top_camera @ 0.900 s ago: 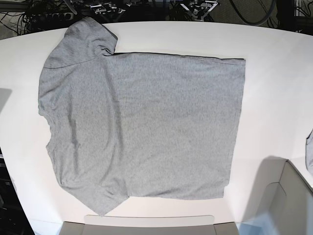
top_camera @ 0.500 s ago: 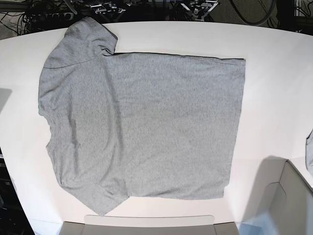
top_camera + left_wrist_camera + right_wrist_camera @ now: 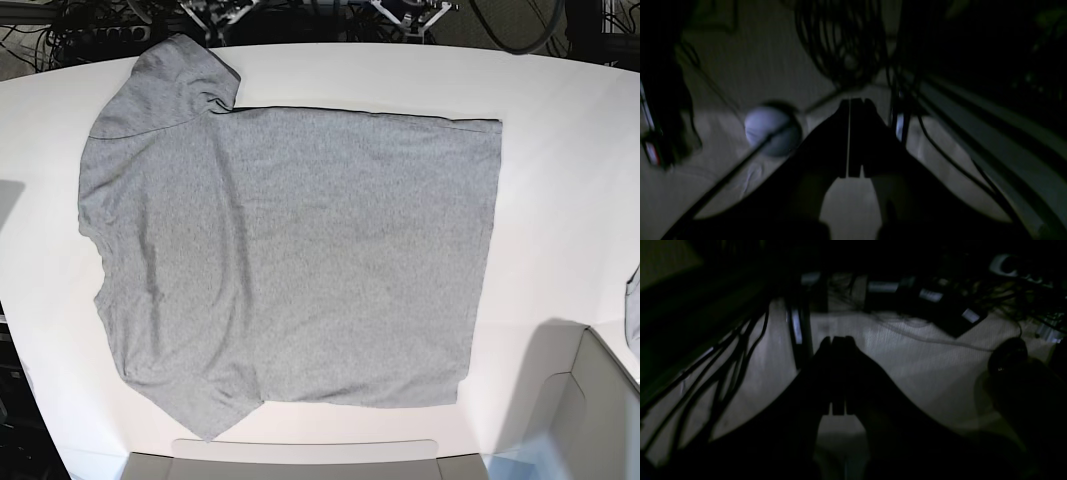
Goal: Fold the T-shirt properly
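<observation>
T-shirt (image 3: 290, 260) flat on table (image 3: 560, 180) | both jaws closed, empty

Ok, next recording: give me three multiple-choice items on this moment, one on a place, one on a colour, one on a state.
1. Where does the T-shirt lie?
A. Spread flat on the white table
B. Hanging from a gripper
C. Bunched in a box

2. What colour is the side of the shirt that faces up?
A. Plain heather grey
B. Red with stripes
C. White with dots

3. How do the two grippers stand?
A. Both wide open
B. Both shut and empty
C. Each clamped on a sleeve

Answers:
1 A: in the base view the shirt is laid out flat, sleeves toward that view's left.
2 A: only plain grey cloth shows.
3 B: the left gripper and right gripper show their jaws together with nothing between.
</observation>
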`<state>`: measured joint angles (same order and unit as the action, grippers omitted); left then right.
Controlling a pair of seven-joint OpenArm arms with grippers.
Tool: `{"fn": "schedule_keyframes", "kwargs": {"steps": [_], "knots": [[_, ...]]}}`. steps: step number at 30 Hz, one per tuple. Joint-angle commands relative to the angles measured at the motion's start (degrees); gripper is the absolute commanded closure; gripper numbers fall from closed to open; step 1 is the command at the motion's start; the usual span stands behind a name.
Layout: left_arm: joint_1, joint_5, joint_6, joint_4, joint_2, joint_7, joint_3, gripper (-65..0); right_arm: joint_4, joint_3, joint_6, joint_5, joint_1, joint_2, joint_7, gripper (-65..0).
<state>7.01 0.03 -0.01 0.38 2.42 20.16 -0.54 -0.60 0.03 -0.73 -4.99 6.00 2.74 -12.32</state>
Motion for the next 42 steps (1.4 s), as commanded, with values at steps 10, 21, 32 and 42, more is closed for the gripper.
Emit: {"fn": "schedule_keyframes", "kwargs": {"steps": [10,21,32,42], "knots": [[14.3,0.4,0.1,-0.3,1.8,45.4,0.3,-0.1,0.6,0.0,-0.2,-3.0,18.2,3.7,-47.4,-0.3],[26.6,0.4,0.1,19.4,1.8,56.5,0.7,-0.1,-24.5,0.0,-0.2,-9.4,34.2,4.2,-53.7,-0.3],[43.0,0.2,0.1,56.8,1.9,56.4,0.2,-7.8,-79.7,0.3,-0.2,-11.8,59.1,7.0,-43.3,-9.6],[43.2,0.3,0.1,58.5,1.7,56.4,0.2,-8.6,-99.8,0.5,-0.2,-40.3,66.0,25.2,-28.3,-21.1]]}}
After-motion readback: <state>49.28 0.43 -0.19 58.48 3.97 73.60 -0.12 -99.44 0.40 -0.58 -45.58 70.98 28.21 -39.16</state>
